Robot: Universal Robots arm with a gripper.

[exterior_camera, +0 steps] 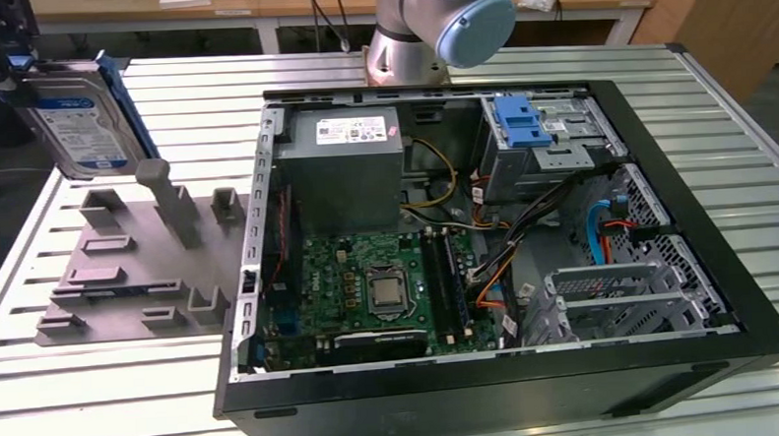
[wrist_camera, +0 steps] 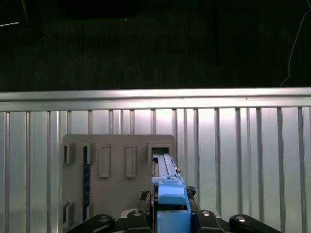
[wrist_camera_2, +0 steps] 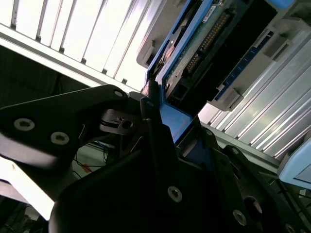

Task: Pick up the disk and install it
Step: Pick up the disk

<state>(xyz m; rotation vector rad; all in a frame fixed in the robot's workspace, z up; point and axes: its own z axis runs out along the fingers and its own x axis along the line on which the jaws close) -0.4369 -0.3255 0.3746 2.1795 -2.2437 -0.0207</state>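
Transport is the step in hand, by my reading: the disk (exterior_camera: 78,118), a flat silver metal rectangle with a white-and-blue label framed by a blue plastic caddy, is already picked up and not yet installed; the black fingers (wrist_camera_2: 154,131) of the gripper (wrist_camera_2: 167,116) are drawn in narrow on the caddy's edge in the second wrist view, pressing the blue plastic from both sides; the disk hangs on edge, clear of everything beneath it; under it in the first wrist view lies a grey plastic fixture plate (wrist_camera: 116,145) with upright slots, resting on the slatted aluminium worktop (wrist_camera: 243,160); in the exterior view the disk sits at ten o'clock of the frame, above the plate's far end; the open black computer case (exterior_camera: 503,400) lies at three o'clock of the plate, well apart from the disk; installing, I judge, calls for a carry across to the case, with the caddy squared to a bare metal bay (exterior_camera: 616,287) at four o'clock inside it and the cables avoided.
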